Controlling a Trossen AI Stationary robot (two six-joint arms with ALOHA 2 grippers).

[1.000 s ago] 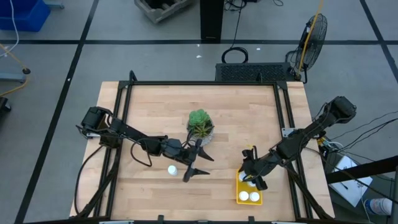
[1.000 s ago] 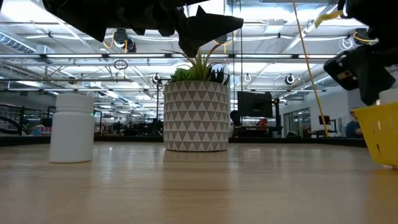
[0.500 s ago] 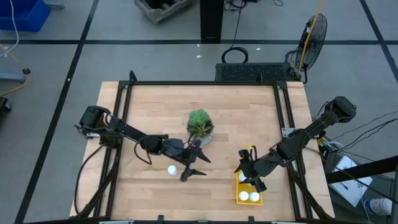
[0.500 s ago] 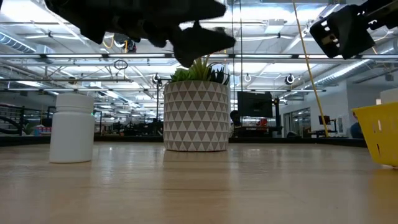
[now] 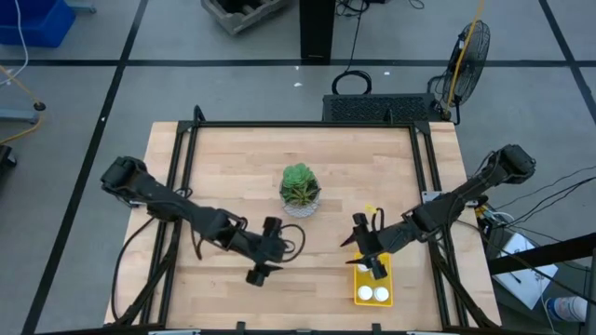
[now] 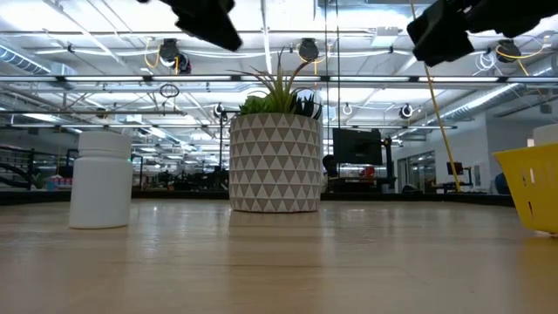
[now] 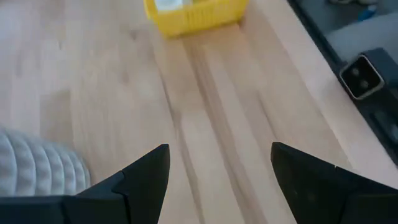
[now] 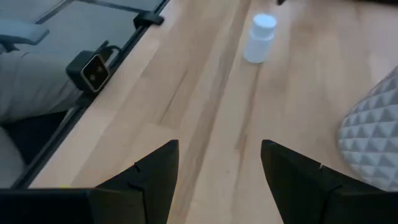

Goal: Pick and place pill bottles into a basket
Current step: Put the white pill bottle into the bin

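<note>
while four pill bottles [image 5: 372, 294] sat in the yellow basket [image 5: 359, 279], one pill bottle [image 8: 258, 38] stood loose ahead of the right gripper [image 8: 217, 171]; the left gripper [image 7: 219, 175] and right both gaped wide, empty.

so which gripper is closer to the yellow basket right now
Right. The right gripper hovers at the basket's far end, open and empty; the left gripper is well off to its left, by the loose pill bottle.

- White pill bottle [image 6: 101, 178] upright on wooden table [image 6: 279, 262], left of potted plant [image 6: 275, 153].
- Yellow basket [image 6: 533, 186] at right edge.
- Dark arm parts overhead, left and right.
</note>
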